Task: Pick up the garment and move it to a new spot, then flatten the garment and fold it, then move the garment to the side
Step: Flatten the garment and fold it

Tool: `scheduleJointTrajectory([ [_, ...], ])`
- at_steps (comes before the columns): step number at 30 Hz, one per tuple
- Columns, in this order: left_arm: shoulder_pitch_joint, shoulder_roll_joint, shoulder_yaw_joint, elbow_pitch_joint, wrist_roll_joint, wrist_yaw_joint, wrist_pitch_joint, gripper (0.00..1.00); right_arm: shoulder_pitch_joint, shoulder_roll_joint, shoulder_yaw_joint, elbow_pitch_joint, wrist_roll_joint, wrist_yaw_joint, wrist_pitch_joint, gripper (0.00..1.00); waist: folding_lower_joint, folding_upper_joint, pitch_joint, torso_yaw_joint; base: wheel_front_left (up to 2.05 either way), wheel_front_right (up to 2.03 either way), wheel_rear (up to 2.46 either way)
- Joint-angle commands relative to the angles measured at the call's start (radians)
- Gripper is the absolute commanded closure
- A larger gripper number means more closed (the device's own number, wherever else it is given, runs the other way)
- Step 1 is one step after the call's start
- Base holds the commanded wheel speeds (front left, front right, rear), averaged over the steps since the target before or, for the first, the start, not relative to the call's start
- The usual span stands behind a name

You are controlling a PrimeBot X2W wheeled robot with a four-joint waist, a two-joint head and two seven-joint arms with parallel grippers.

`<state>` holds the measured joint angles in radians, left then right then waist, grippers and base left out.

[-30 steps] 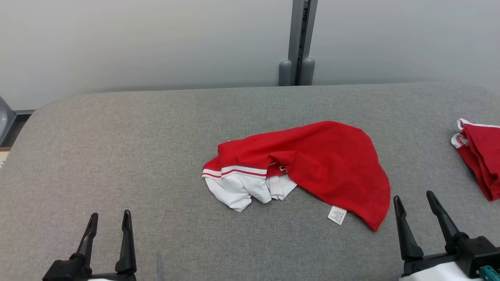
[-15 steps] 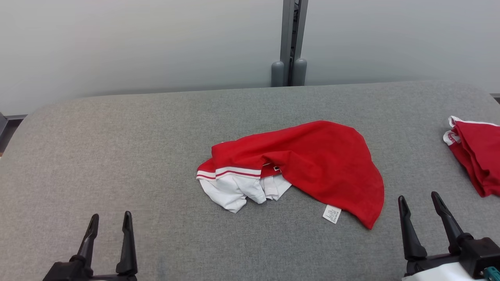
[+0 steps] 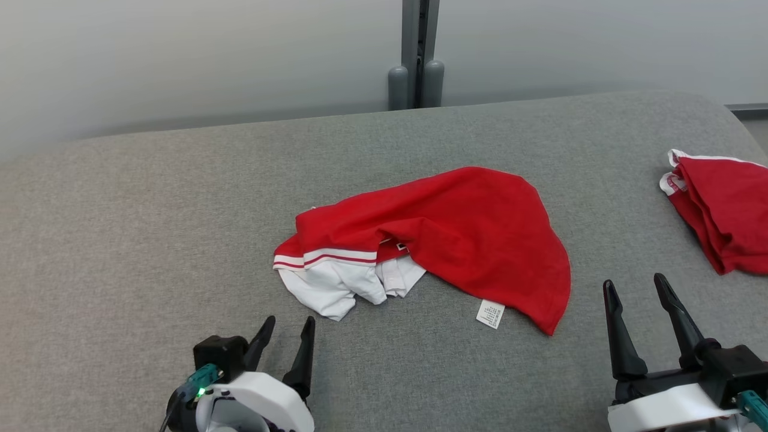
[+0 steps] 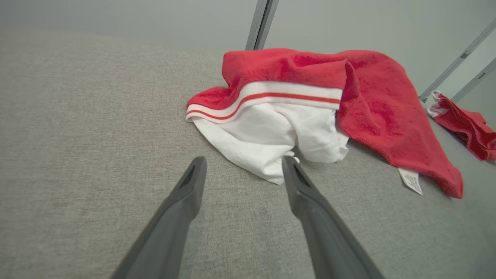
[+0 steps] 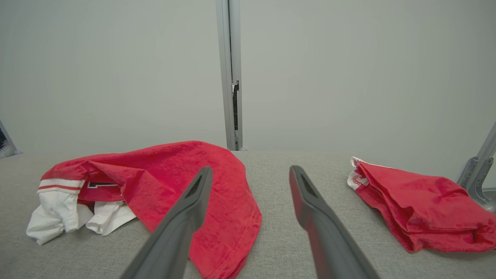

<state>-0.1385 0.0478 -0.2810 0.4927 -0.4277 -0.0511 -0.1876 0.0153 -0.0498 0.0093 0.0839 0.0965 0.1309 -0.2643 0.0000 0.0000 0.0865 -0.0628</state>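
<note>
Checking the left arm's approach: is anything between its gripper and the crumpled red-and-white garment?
Nothing visible: bare grey surface separates the left gripper from the garment, whose white edge lies just ahead.

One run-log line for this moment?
phase: pre-grasp | shirt: crumpled, not held | left tool: open, near its white end | right tool: open, clear of it
</note>
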Motion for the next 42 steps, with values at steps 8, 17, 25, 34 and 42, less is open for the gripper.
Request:
scheduleJointTrajectory([
  [8,-0.137,0.006,-0.135,0.158,-0.132,0.031,0.038,0.0,-0.018,-0.003,-0.009,0.011,0.012,0.0,0.0,0.0,0.0,0.0,0.029,-0.049,0.0,0.0,0.0],
  [17,-0.209,0.005,-0.178,0.295,-0.215,0.045,-0.003,0.51,-0.022,-0.003,-0.004,0.014,0.018,0.0,0.0,0.0,0.0,0.0,0.027,-0.067,0.0,0.0,0.0],
  [25,-0.248,0.005,-0.235,0.354,-0.278,0.025,-0.039,1.0,-0.023,-0.003,-0.005,0.019,0.02,0.0,0.0,0.0,0.0,0.0,0.03,-0.062,0.0,0.0,0.0],
  [34,-0.281,0.005,-0.277,0.357,-0.326,0.009,-0.068,1.0,-0.027,-0.003,-0.01,0.019,0.022,0.0,0.0,0.0,0.0,0.0,0.035,-0.049,0.0,0.0,0.0],
  [42,-0.228,0.007,-0.207,0.111,-0.343,0.007,-0.078,1.0,-0.011,-0.003,-0.025,0.014,0.029,0.0,0.0,0.0,0.0,0.0,0.031,-0.032,0.0,0.0,0.0],
])
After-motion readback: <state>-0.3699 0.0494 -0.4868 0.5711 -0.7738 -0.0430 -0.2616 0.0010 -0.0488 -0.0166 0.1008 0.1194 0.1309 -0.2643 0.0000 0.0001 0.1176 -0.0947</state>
